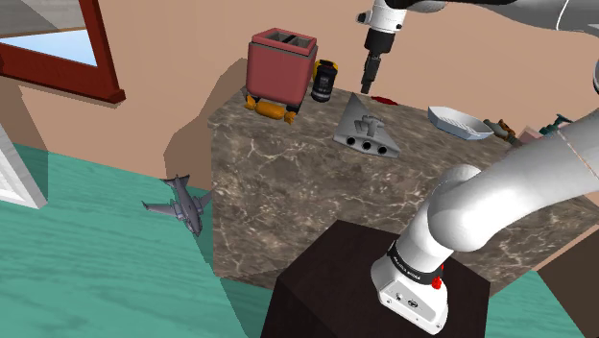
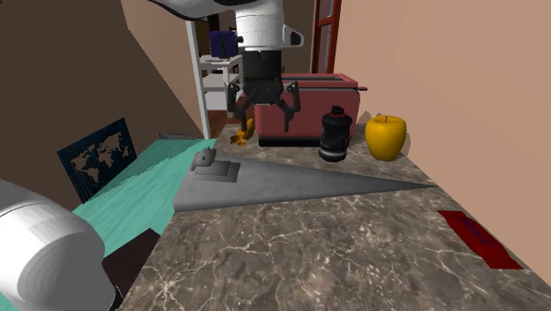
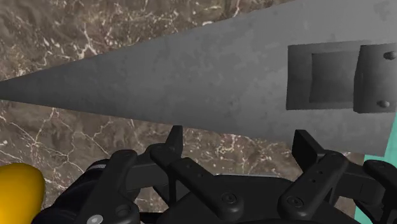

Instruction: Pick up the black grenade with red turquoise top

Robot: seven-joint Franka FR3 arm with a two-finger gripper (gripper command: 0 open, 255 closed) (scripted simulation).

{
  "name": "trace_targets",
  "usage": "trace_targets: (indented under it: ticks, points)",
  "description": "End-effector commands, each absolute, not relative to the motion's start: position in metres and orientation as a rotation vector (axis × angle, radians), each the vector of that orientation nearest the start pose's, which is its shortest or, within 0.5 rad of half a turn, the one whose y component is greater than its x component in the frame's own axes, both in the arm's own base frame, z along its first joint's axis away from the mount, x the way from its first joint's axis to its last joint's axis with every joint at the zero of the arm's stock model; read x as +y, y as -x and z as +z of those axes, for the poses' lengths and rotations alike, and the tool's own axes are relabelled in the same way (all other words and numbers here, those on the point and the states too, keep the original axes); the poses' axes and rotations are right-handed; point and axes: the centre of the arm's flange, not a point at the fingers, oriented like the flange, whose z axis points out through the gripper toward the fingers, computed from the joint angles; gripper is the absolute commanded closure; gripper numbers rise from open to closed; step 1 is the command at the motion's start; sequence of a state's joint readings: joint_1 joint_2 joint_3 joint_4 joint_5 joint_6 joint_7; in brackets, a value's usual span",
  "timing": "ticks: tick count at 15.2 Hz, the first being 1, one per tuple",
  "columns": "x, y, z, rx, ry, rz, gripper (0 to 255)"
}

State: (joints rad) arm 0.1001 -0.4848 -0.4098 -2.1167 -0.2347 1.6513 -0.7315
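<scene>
- The gripper (image 2: 265,110) hangs above the marble counter (image 2: 353,247) with its fingers spread wide and nothing between them.
- The black grenade (image 2: 335,134) stands upright on the counter between the red toaster (image 2: 309,110) and the yellow apple (image 2: 386,137), apart from the gripper.
- A grey wedge-shaped model (image 2: 291,184) lies beneath the gripper.

Grenade (image 2: 335,134): black, squat barrel body with ribbed bands and a narrower black cap. The cap's colour marks are too small to tell. It stands upright on the marbled brown counter (image 2: 353,247), free and untouched. Second exterior view: at 4 o'clock of the red toaster (image 2: 309,106), just beside it, with the yellow apple (image 2: 386,136) near at the grenade's 3 o'clock, apart. Shoulder view: grenade (image 1: 325,81) at the toaster's 3 o'clock.
</scene>
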Motion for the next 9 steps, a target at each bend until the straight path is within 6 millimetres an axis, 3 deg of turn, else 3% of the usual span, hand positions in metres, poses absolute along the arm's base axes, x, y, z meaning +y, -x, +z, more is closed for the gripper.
trace_targets:
  ticks: [1, 9]
  points:
    - [-0.199, -0.396, 0.588, -0.869, 3.058, 0.036, 0]
    - [-0.261, -0.474, 0.591, -1.241, 2.93, -0.039, 0]
